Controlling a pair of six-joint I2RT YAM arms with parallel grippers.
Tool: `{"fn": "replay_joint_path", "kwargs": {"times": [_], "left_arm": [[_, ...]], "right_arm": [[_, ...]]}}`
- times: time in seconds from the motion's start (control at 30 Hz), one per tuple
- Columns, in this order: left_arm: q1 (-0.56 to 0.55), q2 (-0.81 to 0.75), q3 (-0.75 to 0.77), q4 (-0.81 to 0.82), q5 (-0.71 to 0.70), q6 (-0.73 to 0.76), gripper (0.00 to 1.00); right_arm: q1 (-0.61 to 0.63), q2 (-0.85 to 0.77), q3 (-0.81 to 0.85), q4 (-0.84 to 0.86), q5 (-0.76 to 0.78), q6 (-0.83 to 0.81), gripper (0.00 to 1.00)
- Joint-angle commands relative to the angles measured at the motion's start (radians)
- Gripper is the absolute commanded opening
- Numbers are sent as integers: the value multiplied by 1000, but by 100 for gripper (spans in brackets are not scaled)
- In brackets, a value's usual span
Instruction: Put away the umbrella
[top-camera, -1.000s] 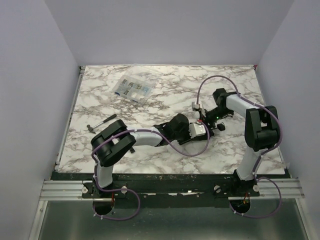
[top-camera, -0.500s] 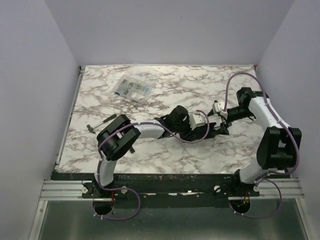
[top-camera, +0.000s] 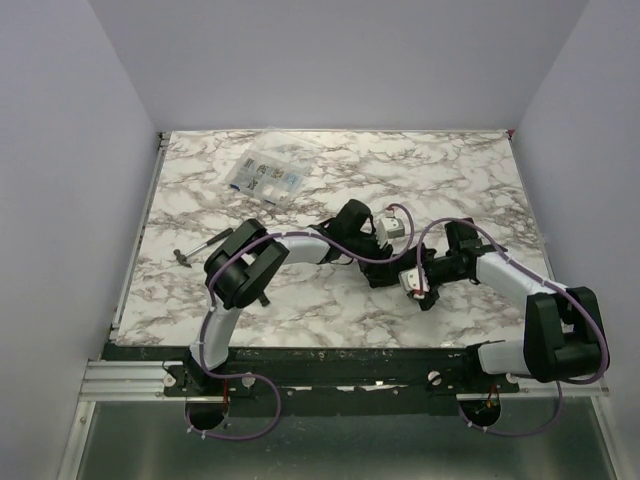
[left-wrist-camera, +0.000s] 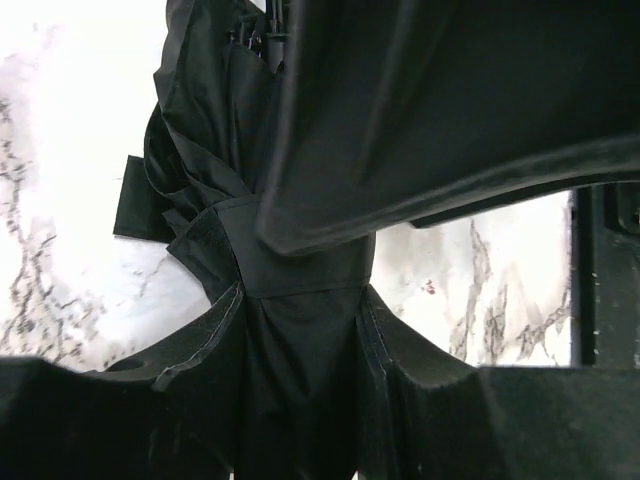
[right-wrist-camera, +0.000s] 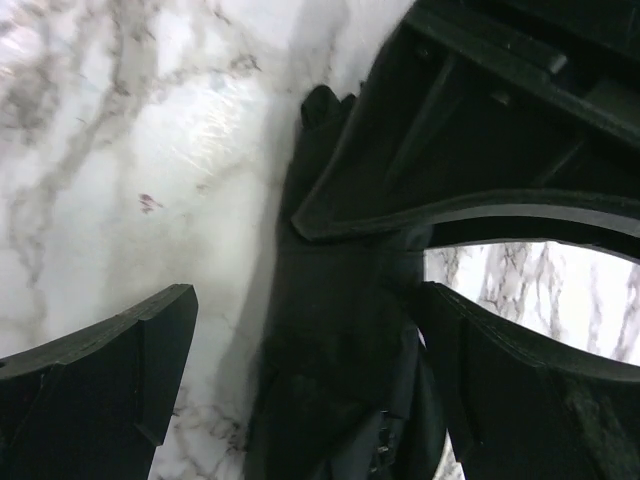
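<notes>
Two grippers meet at the dark folded fabric umbrella (left-wrist-camera: 215, 160): my left gripper (left-wrist-camera: 300, 345) pinches it; my right gripper (right-wrist-camera: 305, 305), spread, straddles its length.

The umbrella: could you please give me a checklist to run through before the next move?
1. Left hand gripping the umbrella: ok, the fabric looks pinched between its fingers.
2. Right hand placed for a grasp: ok, open and straddling the umbrella, with marble showing beside one finger.
3. Strap around the umbrella: wrapped, but cannot tell if it is fastened.
4. Umbrella fully collapsed: cannot tell, both hands hide it in the top view.
5. Compartment box and small tool apart from the umbrella: ok.
</notes>
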Motion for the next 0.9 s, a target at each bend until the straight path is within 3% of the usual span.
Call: {"fn": "replay_joint_path", "kwargs": {"times": [0.0, 0.27, 0.33, 0.43, 0.67, 0.77, 0.87], "left_arm": [[-29, 212, -93, -476, 6, -34, 4], [-7, 257, -67, -492, 36, -68, 4], [4, 264, -64, -494, 42, -77, 4], [13, 268, -64, -494, 45, -81, 4], [36, 242, -65, -469, 42, -110, 6], [63, 147, -112, -354, 17, -188, 16], [105, -2, -201, -152, -40, -284, 40]], "right_arm": [[19, 5, -46, 306, 129, 84, 99], [19, -12, -73, 295, 225, 103, 88], [19, -19, -84, 268, 234, 96, 78], [19, -34, -114, 247, 243, 91, 49], [23, 25, -91, 148, 304, 95, 11], [33, 105, 1, -4, 314, 125, 6], [47, 184, 71, -123, 334, 162, 4]]}}
